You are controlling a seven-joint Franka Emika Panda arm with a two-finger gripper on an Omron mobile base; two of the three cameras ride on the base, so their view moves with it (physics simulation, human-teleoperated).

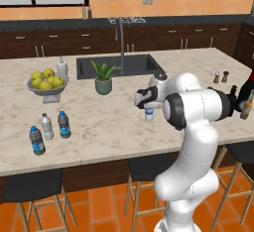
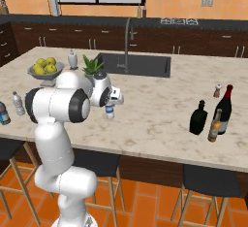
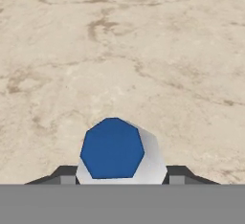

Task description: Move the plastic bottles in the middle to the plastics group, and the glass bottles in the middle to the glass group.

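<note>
In the middle of the island counter (image 1: 109, 122) stands a small clear plastic bottle (image 1: 149, 113) (image 2: 110, 111), and my gripper (image 1: 147, 108) (image 2: 112, 105) is down over it. From the hand, its blue cap (image 3: 112, 147) sits between my fingertips (image 3: 67, 174), which press its pale sides. At the left stand two dark blue-labelled bottles (image 1: 36, 140) (image 1: 64, 124) and a pale one (image 1: 46, 126). At the right, a squat black bottle (image 2: 198, 118) stands beside the tall dark-and-red bottle (image 2: 224, 108) and the amber bottle (image 2: 215, 125).
A bowl of yellow fruit (image 1: 47, 88), a white soap dispenser (image 1: 62, 67) and a potted plant (image 1: 103, 77) stand behind the left bottles. The sink (image 1: 119, 66) with its tall faucet lies beyond. Two small shakers (image 1: 221, 77) stand far right. Stools line the front edge.
</note>
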